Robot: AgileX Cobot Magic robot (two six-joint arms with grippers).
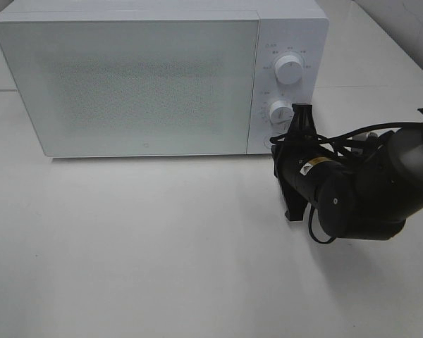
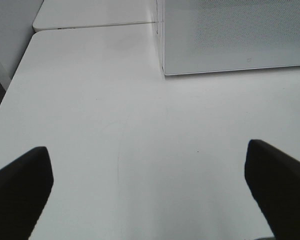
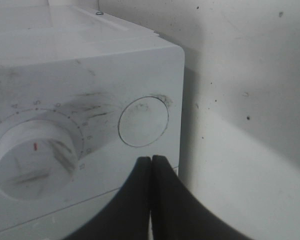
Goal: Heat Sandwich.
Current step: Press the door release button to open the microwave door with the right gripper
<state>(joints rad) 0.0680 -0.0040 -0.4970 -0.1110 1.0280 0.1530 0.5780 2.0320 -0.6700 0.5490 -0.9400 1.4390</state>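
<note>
White boxy microwave [image 1: 127, 84] sits closed, so the right gripper [image 3: 151, 159], pinched shut into a tip, points at its round button [image 3: 143, 121], probably the door release; the left gripper [image 2: 147, 152] hangs wide.

Bright, even overhead light washes the white worktop [image 1: 162, 267] and microwave [image 1: 127, 84] into nearly one tone; the dark right arm [image 1: 359, 190] casts only a faint, soft shadow. At the left wrist, the left end effector [image 2: 147, 147] shows as soft-edged dark shapes at 8 and 4 o'clock. The right wrist view is dimmer and grainy, with shadow at 3 o'clock, and the right end effector [image 3: 151, 159] is out of focus.
</note>
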